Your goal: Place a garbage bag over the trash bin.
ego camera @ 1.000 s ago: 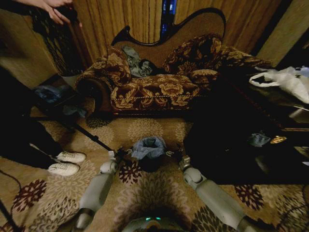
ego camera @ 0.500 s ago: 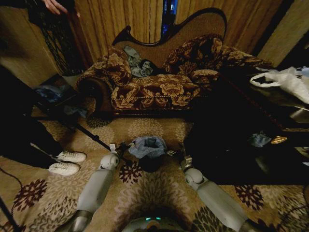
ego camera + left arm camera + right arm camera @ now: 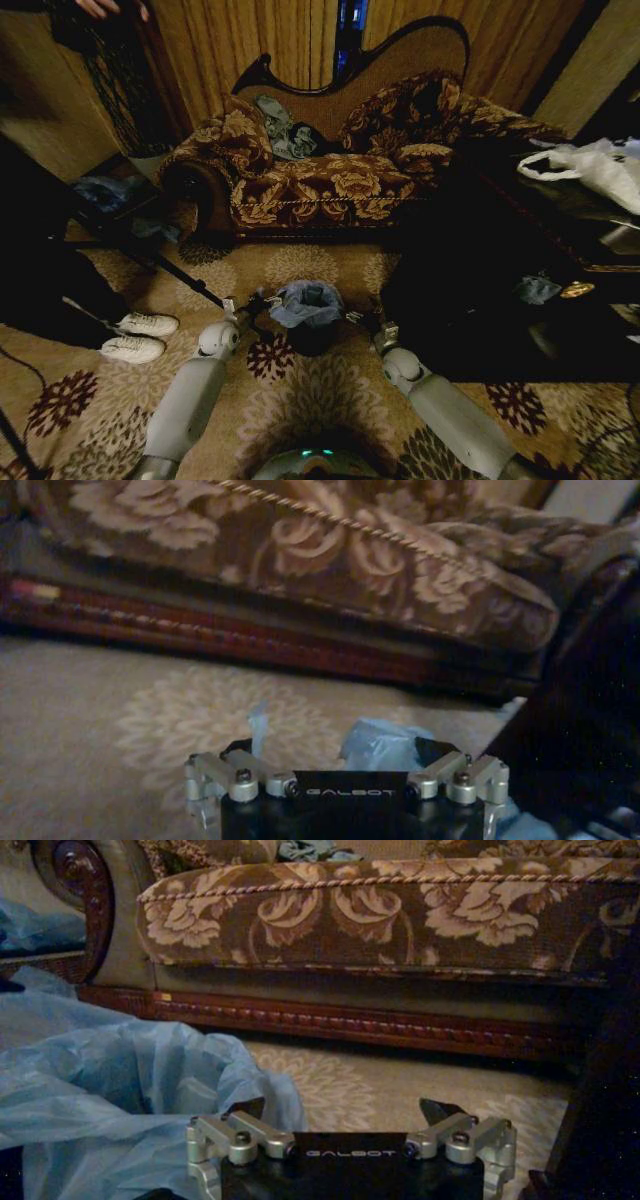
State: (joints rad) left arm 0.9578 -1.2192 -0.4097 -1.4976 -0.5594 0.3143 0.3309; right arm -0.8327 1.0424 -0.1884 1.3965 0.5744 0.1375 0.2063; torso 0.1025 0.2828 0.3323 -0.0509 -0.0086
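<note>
On the patterned carpet in front of the sofa (image 3: pixel 330 185), the trash bin (image 3: pixel 312 338) standing between both arms, garbage bag (image 3: pixel 308 303) draping over its rim, left gripper (image 3: pixel 257 302) and right gripper (image 3: pixel 362 318) flanking it, fingers of each spreading wide, holding nothing

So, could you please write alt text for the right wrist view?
The right gripper, fingers apart, sits beside the wrinkled light blue garbage bag on a patterned carpet. Behind them stands a floral sofa with a carved wooden base.
</note>
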